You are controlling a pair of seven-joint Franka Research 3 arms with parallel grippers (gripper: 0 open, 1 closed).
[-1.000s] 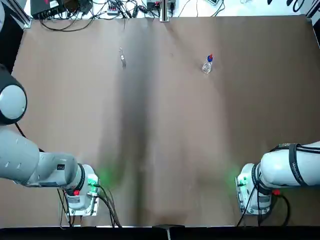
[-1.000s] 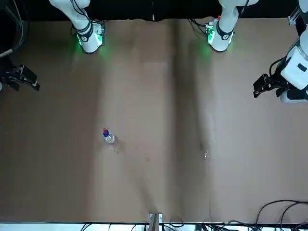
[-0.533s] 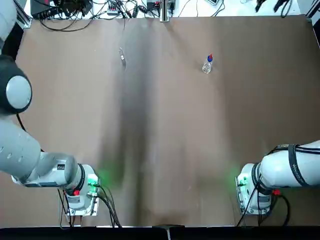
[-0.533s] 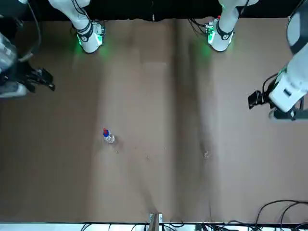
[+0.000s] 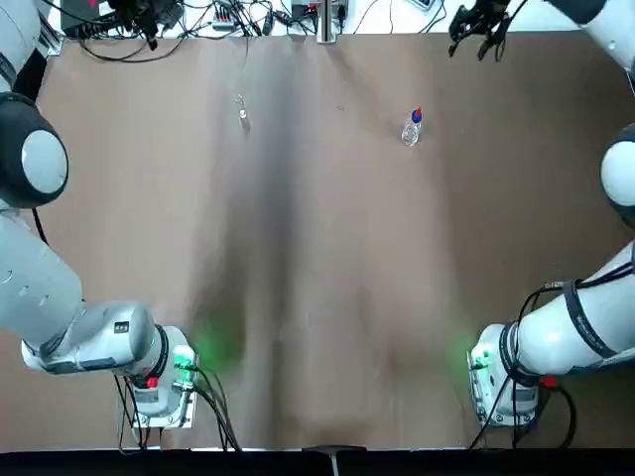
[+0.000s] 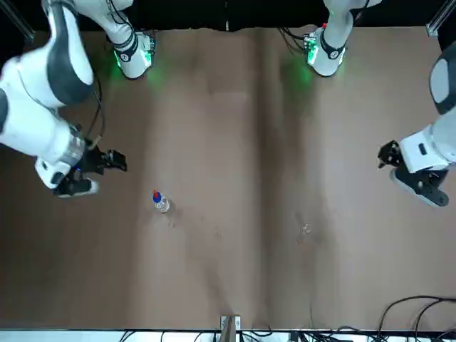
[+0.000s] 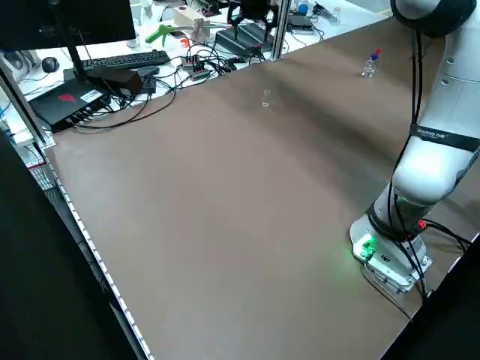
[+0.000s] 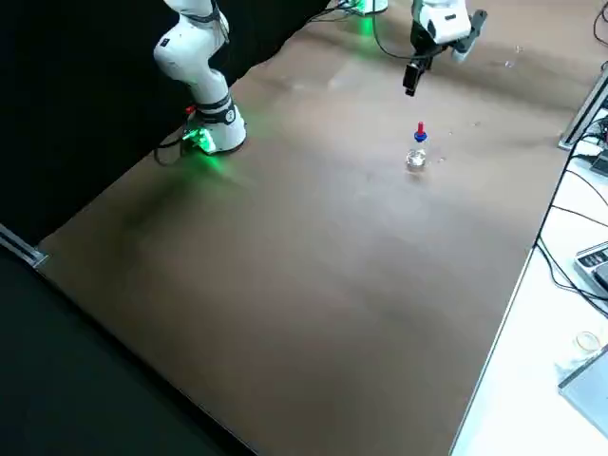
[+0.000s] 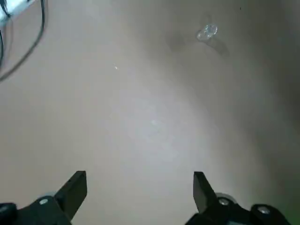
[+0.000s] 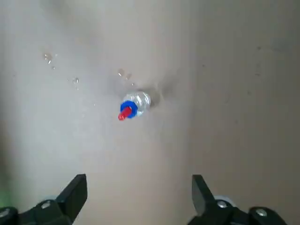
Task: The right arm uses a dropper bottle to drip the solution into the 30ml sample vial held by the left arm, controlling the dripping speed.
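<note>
The dropper bottle (image 10: pixel 133 106) stands upright on the far tabletop (image 5: pixel 327 258), red tip up, and the 30ml sample vial (image 9: pixel 206 32) stands well apart, both ungrasped, so everything remains; the right gripper (image 10: pixel 136 197) and left gripper (image 9: pixel 139 194) hover above them, jaws open and empty.

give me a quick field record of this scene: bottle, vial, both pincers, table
dropper bottle: upright on the table, blue collar, red top, not held
30ml sample vial: standing on the table, apart from the bottle, not held
right pincer: open, empty, above the table, the bottle in its wrist view
left pincer: open, empty, above the table, the vial farther off in its wrist view
table: brown, a few small droplets near the bottle
task state: nothing grasped, no dripping yet
</note>
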